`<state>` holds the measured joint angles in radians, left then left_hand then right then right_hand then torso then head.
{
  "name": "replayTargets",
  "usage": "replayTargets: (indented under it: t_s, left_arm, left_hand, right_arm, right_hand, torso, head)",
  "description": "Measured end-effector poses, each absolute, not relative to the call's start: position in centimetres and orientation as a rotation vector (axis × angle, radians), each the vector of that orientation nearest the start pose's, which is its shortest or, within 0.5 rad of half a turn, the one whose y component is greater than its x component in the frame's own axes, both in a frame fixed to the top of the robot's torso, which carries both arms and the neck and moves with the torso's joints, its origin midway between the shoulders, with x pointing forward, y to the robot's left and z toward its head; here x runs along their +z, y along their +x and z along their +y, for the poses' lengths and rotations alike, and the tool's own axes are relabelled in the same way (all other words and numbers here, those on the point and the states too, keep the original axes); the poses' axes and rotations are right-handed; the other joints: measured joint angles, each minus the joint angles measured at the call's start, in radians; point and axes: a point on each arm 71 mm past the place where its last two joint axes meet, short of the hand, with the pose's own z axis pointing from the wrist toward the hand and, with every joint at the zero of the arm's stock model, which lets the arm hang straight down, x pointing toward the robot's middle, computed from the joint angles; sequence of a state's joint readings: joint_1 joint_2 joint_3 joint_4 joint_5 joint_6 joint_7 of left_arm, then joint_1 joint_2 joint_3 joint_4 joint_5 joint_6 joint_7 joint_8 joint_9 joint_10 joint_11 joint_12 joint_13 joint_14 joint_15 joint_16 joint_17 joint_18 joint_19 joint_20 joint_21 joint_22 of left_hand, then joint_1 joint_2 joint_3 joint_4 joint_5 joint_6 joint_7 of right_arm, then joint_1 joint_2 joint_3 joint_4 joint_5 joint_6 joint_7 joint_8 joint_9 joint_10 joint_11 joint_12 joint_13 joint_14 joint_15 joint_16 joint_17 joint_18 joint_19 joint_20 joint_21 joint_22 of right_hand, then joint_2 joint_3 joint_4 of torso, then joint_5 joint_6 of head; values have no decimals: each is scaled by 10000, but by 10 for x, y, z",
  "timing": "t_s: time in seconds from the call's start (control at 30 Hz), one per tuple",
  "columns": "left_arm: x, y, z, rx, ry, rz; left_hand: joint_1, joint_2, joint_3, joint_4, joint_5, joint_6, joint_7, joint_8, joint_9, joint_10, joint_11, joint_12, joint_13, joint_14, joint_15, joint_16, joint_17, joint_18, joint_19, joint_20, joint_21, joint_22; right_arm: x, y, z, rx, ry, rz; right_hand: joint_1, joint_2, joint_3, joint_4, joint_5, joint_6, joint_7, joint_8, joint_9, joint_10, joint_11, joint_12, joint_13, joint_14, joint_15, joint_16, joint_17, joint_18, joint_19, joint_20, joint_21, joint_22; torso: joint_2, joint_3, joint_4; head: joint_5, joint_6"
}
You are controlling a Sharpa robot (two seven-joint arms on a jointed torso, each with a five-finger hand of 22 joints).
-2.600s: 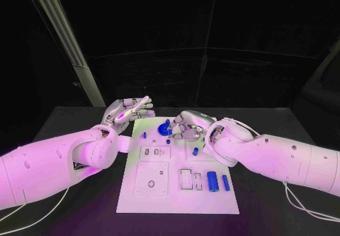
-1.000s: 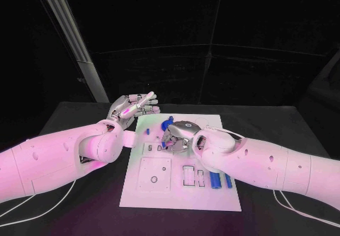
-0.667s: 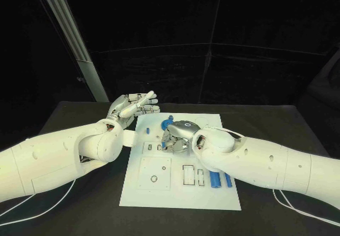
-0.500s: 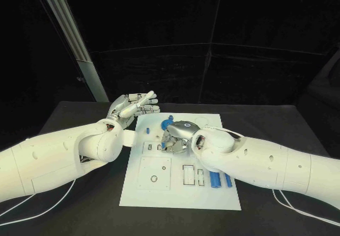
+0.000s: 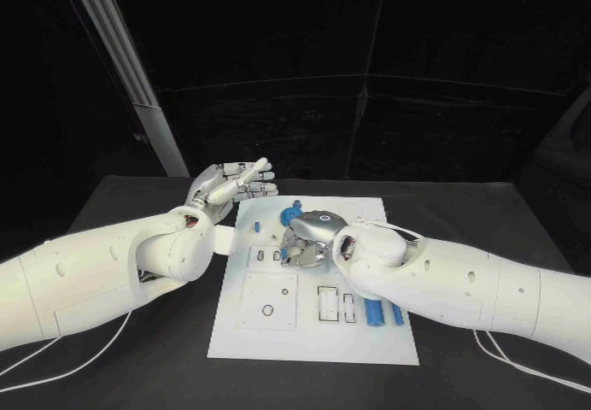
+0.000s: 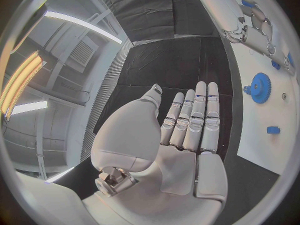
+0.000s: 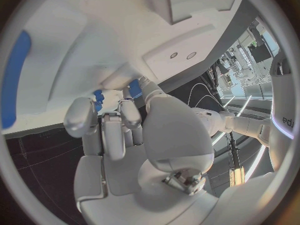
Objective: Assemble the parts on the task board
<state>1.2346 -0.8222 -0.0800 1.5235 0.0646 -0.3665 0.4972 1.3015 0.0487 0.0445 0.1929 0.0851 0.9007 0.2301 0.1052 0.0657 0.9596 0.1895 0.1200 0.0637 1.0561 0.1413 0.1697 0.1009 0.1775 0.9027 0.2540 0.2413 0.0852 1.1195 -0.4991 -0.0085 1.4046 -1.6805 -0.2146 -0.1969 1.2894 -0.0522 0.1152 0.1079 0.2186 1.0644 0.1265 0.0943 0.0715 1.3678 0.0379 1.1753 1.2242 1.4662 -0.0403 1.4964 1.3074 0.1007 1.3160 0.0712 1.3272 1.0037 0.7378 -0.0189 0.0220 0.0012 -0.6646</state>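
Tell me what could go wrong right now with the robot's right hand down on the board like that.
The right hand is curled over the middle of the task board, hiding what its fingers are doing; a small blue part at its fingertips could slip or seat crooked. Its forearm hangs over the blue cylinders and might knock them. The left hand is raised and open, so nothing steadies the board.

Even white light falls from above on the white board [image 5: 314,282], while the worktop [image 5: 148,342] and background stay dark. Ceiling strip lights [image 6: 25,77] glare in the left wrist view; straight edges bend.
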Motion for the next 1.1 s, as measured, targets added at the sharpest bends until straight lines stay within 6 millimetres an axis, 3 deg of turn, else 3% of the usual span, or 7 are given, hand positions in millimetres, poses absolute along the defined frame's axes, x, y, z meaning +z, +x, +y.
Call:
replayTargets:
  t_s: [0.3, 0.73, 0.8, 0.9, 0.97, 1.03, 1.1]
  left_arm:
    - [-171, 493, 205, -15647, -11154, 13093]
    - [-171, 493, 205, -15631, -11170, 13107]
    - [-171, 493, 206, -15596, -11192, 13124]
    - [-172, 494, 209, -15483, -11199, 13221]
    - [-173, 494, 211, -15362, -11142, 13407]
    - [-175, 496, 214, -15167, -10942, 13799]
    - [-176, 497, 216, -14958, -10616, 14271]
  left_hand:
    - [0, 0, 0, 0, 0, 0, 0, 0, 0, 0, 0, 0, 0, 0, 0, 0, -1, -1, 0, 0, 0, 1]
    - [0, 0, 0, 0, 0, 0, 0, 0, 0, 38, -38, 0, 0, 222, -31, 0, 45, 0, 149, -43, 0, -8]
    - [0, 0, -31, -31, 0, 70, -9, 0, 0, 143, -117, 0, 0, 673, -136, 171, 191, 0, 481, -146, 118, 23]
    - [0, 0, -42, -42, 0, 457, -162, 48, 29, 895, -370, 236, 106, 1907, -536, 855, 655, -3, 1382, -519, 634, 242]
    - [0, 0, -75, -53, 0, 727, -323, 130, 51, 1389, -554, 402, 174, 2699, -791, 1401, 1052, -3, 1990, -762, 1025, 419]
    - [-185, -13, -206, 66, -92, 996, -520, 165, 64, 1962, -800, 594, 289, 3641, -1096, 2221, 1628, -3, 2733, -1075, 1562, 675]
    - [-344, -97, -363, 224, -147, 1233, -730, 211, 86, 2595, -1051, 835, 477, 4034, -1353, 3694, 2910, -5, 3408, -1373, 2177, 991]
  right_arm:
    - [-217, 473, -54, 6941, -4154, 16841]
    - [-214, 469, -63, 6980, -3706, 16406]
    - [-210, 465, -69, 7254, -3592, 16115]
    - [-204, 459, -82, 7938, -3493, 15704]
    - [-198, 456, -92, 8469, -3430, 15499]
    - [-187, 456, -106, 9053, -3233, 15325]
    - [-175, 459, -118, 9508, -2884, 15217]
  right_hand:
    - [-560, -350, -553, 351, 0, -731, 174, -251, -60, -336, 193, -341, -319, 7, 137, -74, 0, -1, -193, 129, -224, -355]
    - [-894, -447, -1649, 1227, 265, -1029, 259, -249, -22, -489, 275, -422, -439, 7, 208, -138, 0, -1, -241, 178, -311, -514]
    - [-867, -425, -1755, 1333, 436, -1064, 293, -249, -21, -514, 300, -422, -458, 7, 208, -238, 0, 0, -281, 218, -388, -606]
    - [-401, -251, -1784, 1306, 721, -1094, 263, -249, -22, -562, 275, -433, -469, 7, 208, -341, 0, 0, -362, 245, -519, -832]
    - [-152, -147, -1790, 1197, 872, -1095, 263, -249, -22, -759, 285, -663, -638, 7, 208, -549, 0, 215, -629, 237, -770, -1265]
    - [198, -32, -1752, 1048, 929, -1129, 298, -249, -16, -1066, 271, -1087, -990, 7, 208, -858, -18, 261, -989, 237, -1168, -1948]
    - [505, 134, -1739, 927, 900, -1214, 291, -249, -13, -1727, 287, -2133, -1868, 7, 207, -1529, -672, 547, -1637, 243, -1936, -3193]
  torso:
    - [0, 0, 3]
    - [4, 9, 3]
    - [3, 12, 3]
    - [-12, 15, 2]
    - [-24, 14, -4]
    - [-48, 13, -10]
    - [-76, 12, -13]
  head:
    - [-5, 16]
    - [-9, -9]
    - [8, -20]
    - [35, -24]
    - [58, -25]
    - [78, -38]
    - [101, -61]
